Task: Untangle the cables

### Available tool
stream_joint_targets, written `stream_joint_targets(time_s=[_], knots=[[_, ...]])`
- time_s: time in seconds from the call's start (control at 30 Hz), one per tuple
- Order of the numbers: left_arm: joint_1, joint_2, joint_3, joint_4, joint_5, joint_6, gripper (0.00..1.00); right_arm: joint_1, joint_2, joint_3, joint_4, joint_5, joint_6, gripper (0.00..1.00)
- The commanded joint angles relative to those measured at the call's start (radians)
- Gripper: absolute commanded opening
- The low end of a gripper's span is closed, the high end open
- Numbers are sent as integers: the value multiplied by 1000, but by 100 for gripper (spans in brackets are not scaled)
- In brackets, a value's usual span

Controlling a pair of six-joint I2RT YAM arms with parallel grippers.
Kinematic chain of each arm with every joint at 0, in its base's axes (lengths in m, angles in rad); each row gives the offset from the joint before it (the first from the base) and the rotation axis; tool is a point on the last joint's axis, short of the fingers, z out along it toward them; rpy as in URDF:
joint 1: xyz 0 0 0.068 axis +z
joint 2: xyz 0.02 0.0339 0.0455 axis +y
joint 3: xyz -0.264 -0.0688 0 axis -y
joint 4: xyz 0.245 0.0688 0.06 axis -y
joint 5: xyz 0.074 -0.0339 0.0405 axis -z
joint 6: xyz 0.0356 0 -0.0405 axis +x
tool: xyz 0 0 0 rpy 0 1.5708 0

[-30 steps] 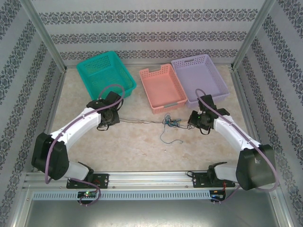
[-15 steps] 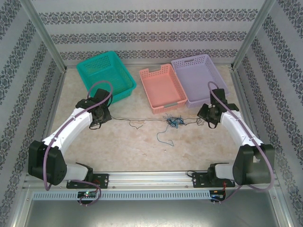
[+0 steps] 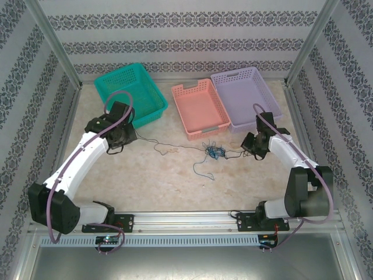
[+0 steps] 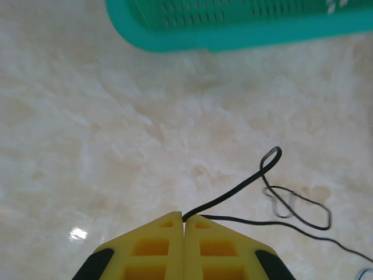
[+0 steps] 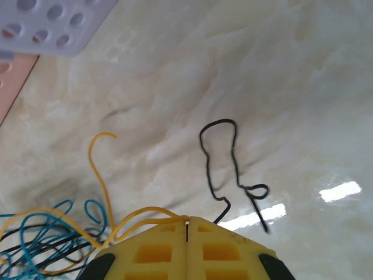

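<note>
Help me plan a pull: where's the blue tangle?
Top view: the blue tangle lies mid-table, just below the pink basket, left of the right claw.

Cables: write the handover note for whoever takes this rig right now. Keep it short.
Left claw: shut on a black cable, which trails slack over the table toward the tangle.
Right claw: shut on a yellow cable that runs back into the tangle.
Tangle: blue, black and yellow strands knotted in front of the pink basket; one blue strand loops toward the near edge.
Done: one strand gripped on each side, claws well apart.
Left: the knot is not open. Probably pull wider or regrip.
</note>
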Motion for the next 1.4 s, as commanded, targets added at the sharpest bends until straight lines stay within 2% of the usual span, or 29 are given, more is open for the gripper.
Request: stream_joint_targets(time_s=[0.0,0.1,0.2,0.3,0.43,0.53,0.7,0.83,1.0,1.1,1.2,1.37], knots=[[20,-45,77,-131,-208,-40,0,-59,-25,21,-29,22,-24,0],[40,-57,94,-141,-260,-40,0,-104,-18,44,-41,34,-44,0],[44,-53,91,-105,-198,-45,0,-113,-4,54,-29,11,-48,0],[43,-45,52,-35,-61,-57,0,-87,17,48,-16,-5,-31,0],[31,-65,-36,151,172,-62,0,-25,50,35,4,-22,-11,0],[9,-68,-33,185,244,-67,0,3,59,30,7,-18,-7,0],[-13,-96,7,92,233,-130,0,45,36,46,-21,8,-18,30],[-35,-112,-1,114,332,-167,0,95,-34,62,-44,45,-1,40],[-85,-67,14,211,552,-136,0,204,-128,102,-89,126,36,44],[-115,-40,18,179,566,-87,0,283,-154,119,-93,152,62,46],[-118,-37,-28,145,524,-68,0,371,-143,131,-72,154,93,46],[-116,-78,-147,146,476,-46,0,568,-31,162,9,137,109,46]])
